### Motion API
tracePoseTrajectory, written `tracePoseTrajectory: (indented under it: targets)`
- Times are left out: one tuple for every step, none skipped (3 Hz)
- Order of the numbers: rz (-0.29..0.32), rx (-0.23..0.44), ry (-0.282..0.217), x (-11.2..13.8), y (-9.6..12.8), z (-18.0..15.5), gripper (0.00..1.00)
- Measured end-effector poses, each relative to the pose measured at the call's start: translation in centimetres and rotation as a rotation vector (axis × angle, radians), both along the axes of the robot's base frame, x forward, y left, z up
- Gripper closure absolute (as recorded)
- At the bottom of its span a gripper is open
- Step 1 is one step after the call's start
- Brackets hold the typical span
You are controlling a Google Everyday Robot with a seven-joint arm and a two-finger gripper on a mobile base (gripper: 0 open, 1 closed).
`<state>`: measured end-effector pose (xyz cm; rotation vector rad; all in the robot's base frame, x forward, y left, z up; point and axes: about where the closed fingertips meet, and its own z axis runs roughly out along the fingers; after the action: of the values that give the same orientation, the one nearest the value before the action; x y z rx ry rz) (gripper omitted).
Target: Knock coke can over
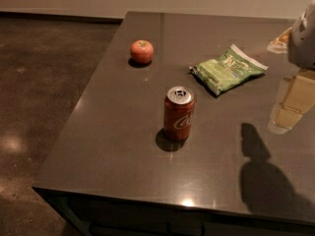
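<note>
can [178,113] upright mid-tabletop [123,156], well clear of pincer [285,114] at right edge; pincer opening: can't tell. probably light, stiff, slick, so tips easily. push near top rim.

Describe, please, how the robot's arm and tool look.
At the right edge, the arm has a rounded grey-white shell. The tool below it, above the right side of the table, is blocky, cream-yellow segments with a paler rounded tip. No cables or markings show.
</note>
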<state>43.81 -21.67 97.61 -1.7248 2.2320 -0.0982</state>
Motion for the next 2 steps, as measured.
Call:
tracePoseTrajectory:
  targets:
    - [-0.006,0.012,0.0,0.1,0.5,-0.1,0.0]
    - [-0.004,0.088,-0.006,0.4,3.0,-0.4,0.0]
